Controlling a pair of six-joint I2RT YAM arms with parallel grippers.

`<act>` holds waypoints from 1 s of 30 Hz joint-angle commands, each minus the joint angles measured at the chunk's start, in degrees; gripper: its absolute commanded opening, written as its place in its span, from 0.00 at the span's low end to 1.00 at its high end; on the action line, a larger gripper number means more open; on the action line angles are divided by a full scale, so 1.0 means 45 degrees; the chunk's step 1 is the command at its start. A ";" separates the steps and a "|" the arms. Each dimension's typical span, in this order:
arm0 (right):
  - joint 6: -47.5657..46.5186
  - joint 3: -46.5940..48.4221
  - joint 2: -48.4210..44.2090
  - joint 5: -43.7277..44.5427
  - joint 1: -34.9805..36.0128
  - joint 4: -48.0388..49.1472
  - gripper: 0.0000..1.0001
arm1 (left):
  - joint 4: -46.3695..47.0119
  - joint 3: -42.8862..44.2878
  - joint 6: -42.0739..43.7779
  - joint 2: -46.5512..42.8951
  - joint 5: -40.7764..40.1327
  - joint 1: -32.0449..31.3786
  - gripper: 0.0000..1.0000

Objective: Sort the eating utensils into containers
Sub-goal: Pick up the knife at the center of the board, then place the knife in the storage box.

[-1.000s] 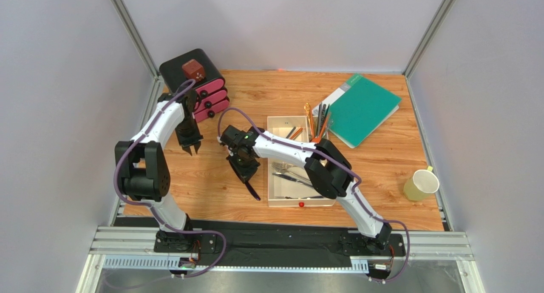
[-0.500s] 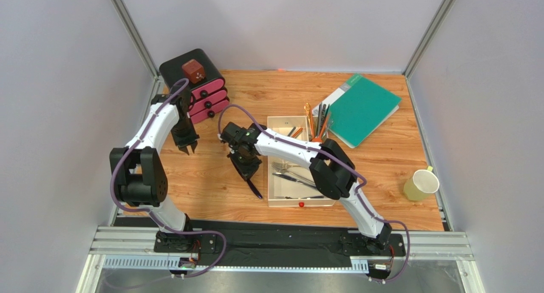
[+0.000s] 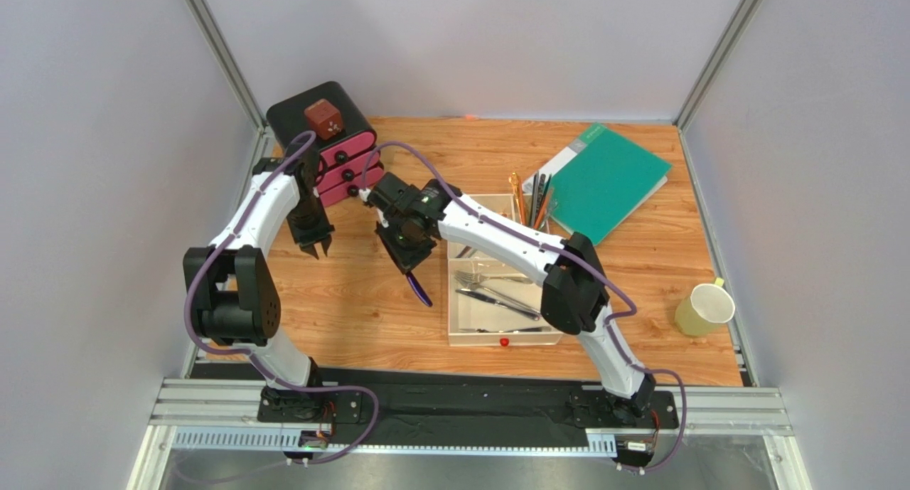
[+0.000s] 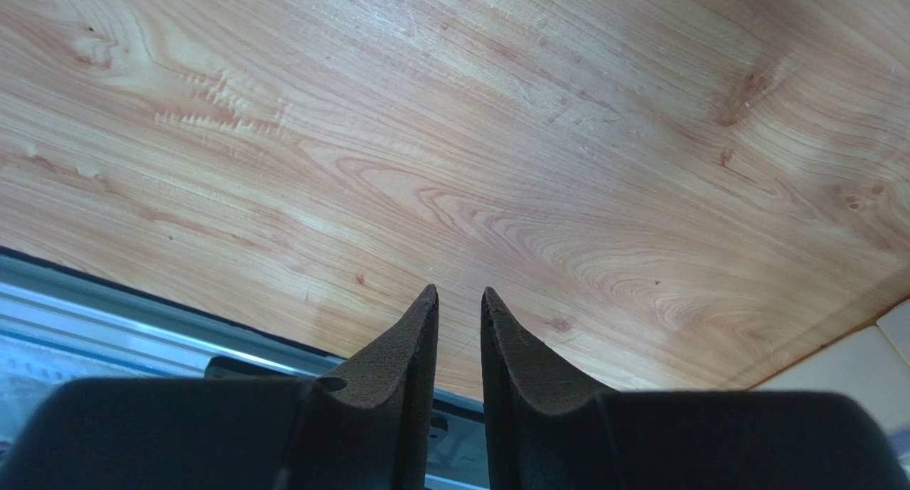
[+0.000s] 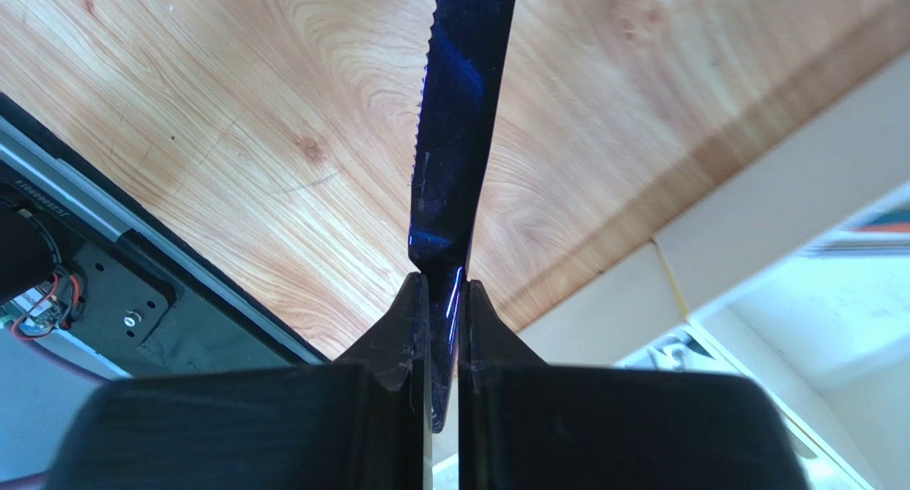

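Note:
My right gripper (image 3: 409, 262) is shut on the handle end of a blue-purple knife (image 3: 419, 288). It holds the knife above the wood, just left of the cream-white tray (image 3: 453, 317). In the right wrist view the serrated blade (image 5: 454, 138) sticks straight out past the gripper (image 5: 440, 282), with the tray's rim (image 5: 748, 207) to the right. Several silver and dark utensils (image 3: 489, 296) lie in the tray's large compartment. More orange, copper and dark utensils (image 3: 530, 206) stand upright at its far right corner. My left gripper (image 3: 317, 248) hovers over bare wood, empty, its jaws slightly apart (image 4: 459, 293).
A black box with pink drawers (image 3: 342, 159) stands at the far left, with a brown cube (image 3: 322, 118) on top, close behind my left arm. A green folder (image 3: 605, 181) lies at the far right. A pale yellow cup (image 3: 705, 309) stands by the right edge.
My right gripper has lifted the knife and carried it away from the near edge, towards the far left corner of the tray. The left arm shifted slightly at first, then stayed still.

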 commanded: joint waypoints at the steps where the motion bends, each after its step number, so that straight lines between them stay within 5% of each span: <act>1: 0.0015 0.0507 -0.1428 0.0618 -0.0564 -0.0422 0.00 | 0.0117 -0.0020 0.0218 -0.0565 0.0137 0.0080 0.27; 20: 0.0191 -0.1620 -0.4808 0.2279 -0.0995 -0.1067 0.00 | 0.0293 -0.0684 0.0413 -0.1034 0.0469 0.0080 0.27; 30: -0.1020 -0.7377 -0.7736 0.2766 -0.0995 0.1601 0.00 | 0.0078 -0.0489 0.0726 -0.0995 0.0879 0.0080 0.27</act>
